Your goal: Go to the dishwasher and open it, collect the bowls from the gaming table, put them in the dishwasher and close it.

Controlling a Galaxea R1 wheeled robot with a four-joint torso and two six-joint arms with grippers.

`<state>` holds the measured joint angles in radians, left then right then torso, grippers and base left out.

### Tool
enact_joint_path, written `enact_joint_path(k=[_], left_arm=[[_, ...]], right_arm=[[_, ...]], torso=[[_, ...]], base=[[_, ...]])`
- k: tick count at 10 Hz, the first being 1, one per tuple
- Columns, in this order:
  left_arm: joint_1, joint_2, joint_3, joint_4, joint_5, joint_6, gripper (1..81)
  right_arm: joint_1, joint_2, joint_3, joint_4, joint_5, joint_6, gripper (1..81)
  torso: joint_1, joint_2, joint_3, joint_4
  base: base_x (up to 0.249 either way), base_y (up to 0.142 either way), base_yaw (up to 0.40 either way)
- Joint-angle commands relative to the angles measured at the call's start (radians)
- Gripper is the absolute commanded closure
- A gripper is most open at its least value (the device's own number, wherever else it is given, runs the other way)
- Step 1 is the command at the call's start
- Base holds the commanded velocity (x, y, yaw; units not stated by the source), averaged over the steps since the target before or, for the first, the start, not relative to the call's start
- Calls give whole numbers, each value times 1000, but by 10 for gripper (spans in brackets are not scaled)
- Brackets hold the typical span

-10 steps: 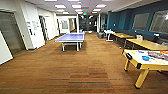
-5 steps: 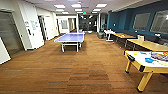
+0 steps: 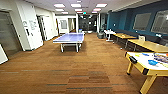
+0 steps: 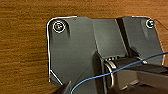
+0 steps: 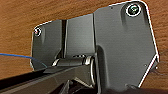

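Where carpet [image 3: 82, 72] spreads, gaming table [image 3: 147, 65], two blue bowls [image 3: 152, 62].

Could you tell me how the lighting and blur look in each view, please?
Head view: soft and blocky throughout; ceiling panels glare white, and the gaming table top is bright. Left wrist view: carpet evenly lit, grain smeared. Right wrist view: similar, with pale highlights along the robot's dark plate.

At the right edge of the head view stands the gaming table [image 3: 140, 62], white-topped with yellow sides and legs, on brown carpet [image 3: 82, 72]. On its top lie a blue bowl [image 3: 152, 62], another small blue item [image 3: 145, 54] and a colourful flat object [image 3: 161, 58].
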<state>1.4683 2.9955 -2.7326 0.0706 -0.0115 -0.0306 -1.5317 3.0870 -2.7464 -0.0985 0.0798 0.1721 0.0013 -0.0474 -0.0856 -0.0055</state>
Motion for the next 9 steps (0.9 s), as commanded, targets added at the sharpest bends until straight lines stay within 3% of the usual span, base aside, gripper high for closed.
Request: enact_joint_path(k=[1,9], left_arm=[[-55,-10,-4,-6,53,-3,10],[-55,-1,-4,3,53,-2,10]], right_arm=[[49,11,7,-4,-48,-2,10],[52,15,8,-6,-48,-3,10]], torso=[[0,0,0,0],[0,0,0,0]], base=[[183,0,0],[183,0,0]])
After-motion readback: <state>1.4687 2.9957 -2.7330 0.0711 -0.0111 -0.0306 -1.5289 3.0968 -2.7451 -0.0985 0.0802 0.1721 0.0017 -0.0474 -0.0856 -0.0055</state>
